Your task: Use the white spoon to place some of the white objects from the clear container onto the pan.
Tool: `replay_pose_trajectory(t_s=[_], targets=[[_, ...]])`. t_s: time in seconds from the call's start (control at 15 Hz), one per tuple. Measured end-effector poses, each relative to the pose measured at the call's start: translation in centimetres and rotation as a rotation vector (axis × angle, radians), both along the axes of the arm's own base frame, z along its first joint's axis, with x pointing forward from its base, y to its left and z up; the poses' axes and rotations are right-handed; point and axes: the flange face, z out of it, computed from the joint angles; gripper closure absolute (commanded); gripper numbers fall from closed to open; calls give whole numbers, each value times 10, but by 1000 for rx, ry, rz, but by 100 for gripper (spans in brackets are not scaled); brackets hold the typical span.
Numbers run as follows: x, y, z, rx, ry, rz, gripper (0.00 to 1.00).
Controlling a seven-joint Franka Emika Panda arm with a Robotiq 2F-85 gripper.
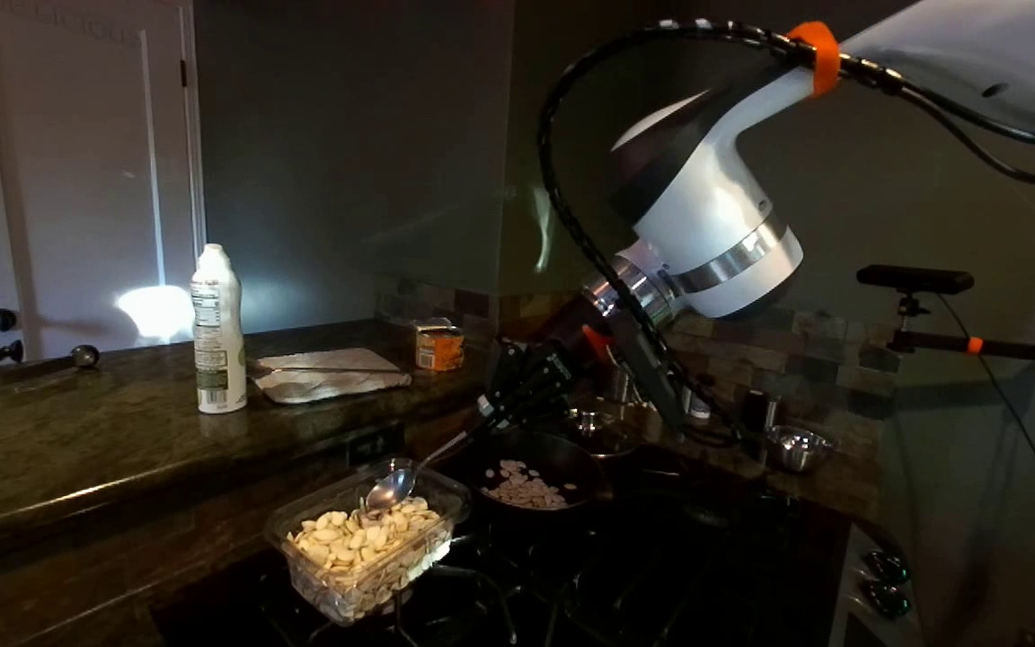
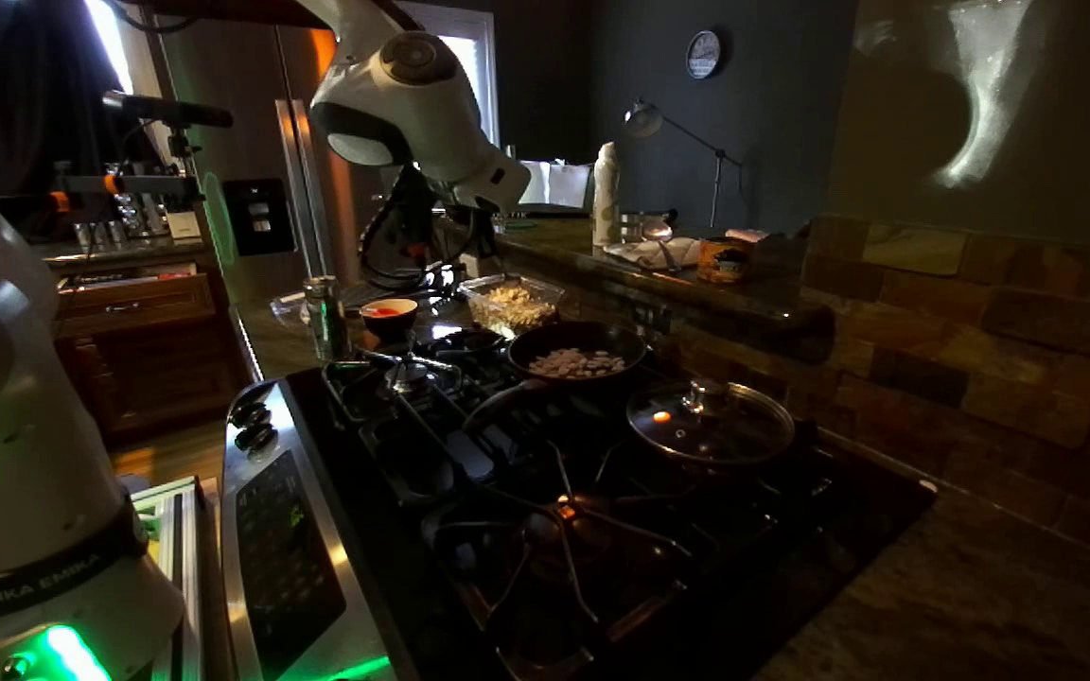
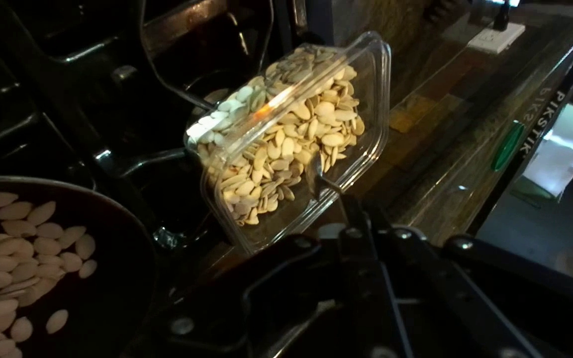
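The spoon (image 1: 392,488) looks shiny and metallic. Its bowl is inside the clear container (image 1: 456,497), at the white objects (image 1: 360,539), pale flat seeds; I cannot tell if it touches them. My gripper (image 1: 484,413) is shut on the spoon's handle. In the wrist view the gripper (image 3: 364,208) points over the container's side wall (image 3: 373,99) and the spoon (image 3: 315,174) shows nearly edge-on. The dark pan (image 1: 562,449) with seeds in it stands beside the container; it also shows in the wrist view (image 3: 122,278). In an exterior view cables hide the gripper near the container (image 2: 483,281).
A raised counter (image 1: 122,449) runs beside the container, with a white bottle (image 1: 221,332), folded cloth (image 1: 329,386) and orange can (image 1: 439,348). A spoon-shaped thing (image 2: 657,230) shows by the cloth. A glass-lidded pan (image 2: 711,426), mill (image 2: 325,317) and small bowl (image 2: 389,324) stand nearby.
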Motion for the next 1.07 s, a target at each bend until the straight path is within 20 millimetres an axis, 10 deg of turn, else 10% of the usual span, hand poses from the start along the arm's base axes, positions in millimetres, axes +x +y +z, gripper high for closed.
replay_pose_trajectory(t_s=[1.07], targets=[[36,-15,4,-304,-22,178,99]])
